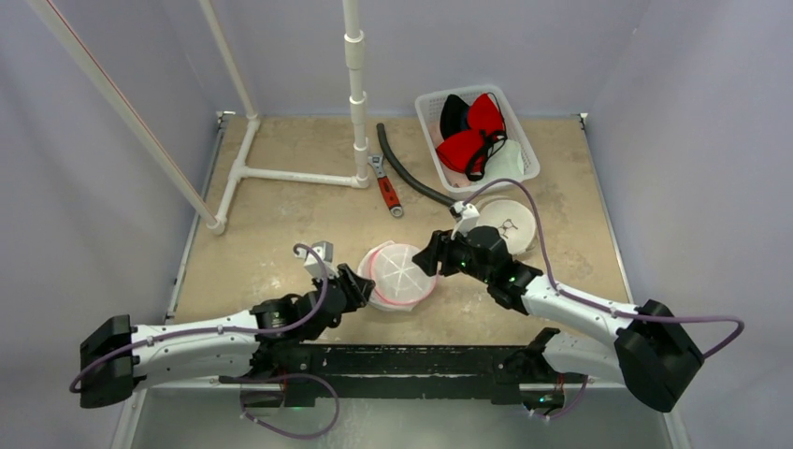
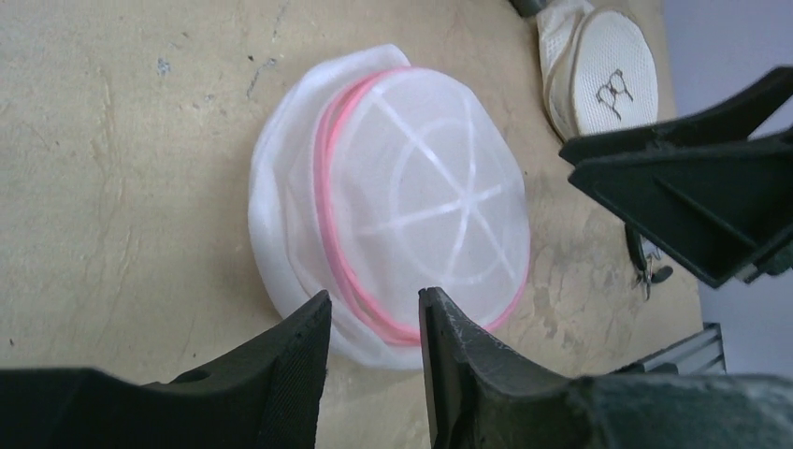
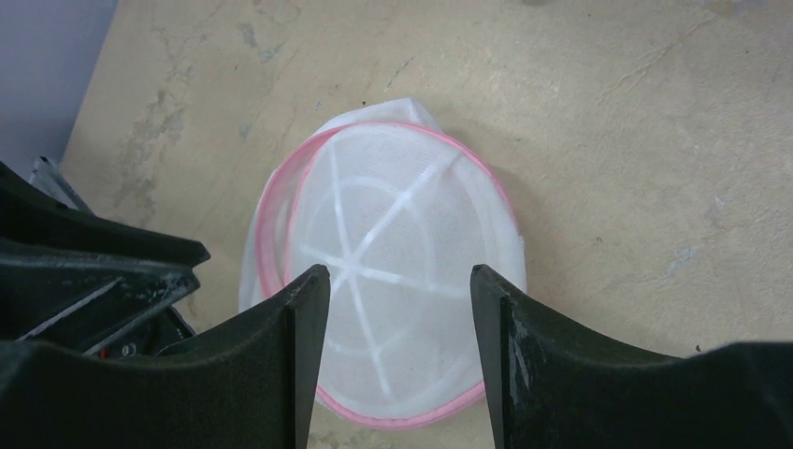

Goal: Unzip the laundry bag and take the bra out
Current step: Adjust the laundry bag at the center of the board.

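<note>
Laundry bag (image 1: 400, 276), white mesh, pink rim, on table (image 1: 281, 215). Left gripper (image 2: 374, 309) jaws partly parted at its edge; right gripper (image 3: 400, 281) jaws spread wider above it; both empty.

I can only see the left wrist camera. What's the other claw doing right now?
Observer: The right gripper hangs open over the mesh bag.
Operator: Is anything red on the table?
Observer: Yes. A white basket at the far right holds red and black bras.
Operator: Any tools?
Observer: A red-handled wrench lies beside a white pipe frame.
</note>
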`<action>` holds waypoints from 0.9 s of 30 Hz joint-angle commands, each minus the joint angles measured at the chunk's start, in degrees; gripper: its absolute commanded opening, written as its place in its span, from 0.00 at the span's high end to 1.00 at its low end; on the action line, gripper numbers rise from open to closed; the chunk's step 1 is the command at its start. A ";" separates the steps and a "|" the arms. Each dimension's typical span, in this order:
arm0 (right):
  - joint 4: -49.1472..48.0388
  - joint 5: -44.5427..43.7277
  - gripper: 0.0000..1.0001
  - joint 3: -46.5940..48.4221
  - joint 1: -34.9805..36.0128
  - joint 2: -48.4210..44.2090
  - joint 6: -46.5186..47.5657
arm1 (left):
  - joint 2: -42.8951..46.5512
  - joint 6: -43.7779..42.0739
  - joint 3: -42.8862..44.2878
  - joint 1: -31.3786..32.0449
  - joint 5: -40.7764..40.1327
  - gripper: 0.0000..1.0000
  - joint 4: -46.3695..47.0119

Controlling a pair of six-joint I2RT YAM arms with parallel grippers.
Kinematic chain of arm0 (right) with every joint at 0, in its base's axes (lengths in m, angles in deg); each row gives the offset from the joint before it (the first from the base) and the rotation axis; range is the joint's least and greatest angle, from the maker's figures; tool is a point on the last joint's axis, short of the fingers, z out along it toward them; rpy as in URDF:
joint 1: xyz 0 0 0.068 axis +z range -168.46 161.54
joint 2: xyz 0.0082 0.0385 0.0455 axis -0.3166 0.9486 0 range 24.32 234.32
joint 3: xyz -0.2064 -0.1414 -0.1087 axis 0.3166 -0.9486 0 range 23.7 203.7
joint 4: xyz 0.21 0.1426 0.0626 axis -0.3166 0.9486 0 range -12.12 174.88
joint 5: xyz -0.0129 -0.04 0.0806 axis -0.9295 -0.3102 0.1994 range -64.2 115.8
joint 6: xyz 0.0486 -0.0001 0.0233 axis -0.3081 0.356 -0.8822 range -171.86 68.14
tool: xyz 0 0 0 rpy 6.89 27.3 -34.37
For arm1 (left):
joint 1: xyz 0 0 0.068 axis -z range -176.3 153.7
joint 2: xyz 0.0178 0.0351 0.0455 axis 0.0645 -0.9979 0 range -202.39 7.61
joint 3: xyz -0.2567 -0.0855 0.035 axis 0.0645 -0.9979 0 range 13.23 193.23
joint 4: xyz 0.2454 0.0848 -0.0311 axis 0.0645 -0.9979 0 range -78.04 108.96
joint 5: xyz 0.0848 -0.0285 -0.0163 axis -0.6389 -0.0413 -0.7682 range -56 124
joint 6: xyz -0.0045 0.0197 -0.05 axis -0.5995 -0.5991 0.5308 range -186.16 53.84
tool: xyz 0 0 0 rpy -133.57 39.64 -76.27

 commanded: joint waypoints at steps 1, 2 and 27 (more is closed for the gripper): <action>-1.55 -2.28 0.40 -0.59 0.00 -0.81 -0.35 | -2.94 -0.10 -3.00 -7.68 6.53 0.64 8.80; -1.81 -2.26 0.40 -0.84 -0.01 -0.94 -0.38 | -3.49 0.54 -4.97 -9.55 8.81 0.65 11.41; -2.54 3.34 0.48 0.79 1.26 5.89 1.65 | -22.63 4.57 -14.26 -15.56 13.52 0.83 31.45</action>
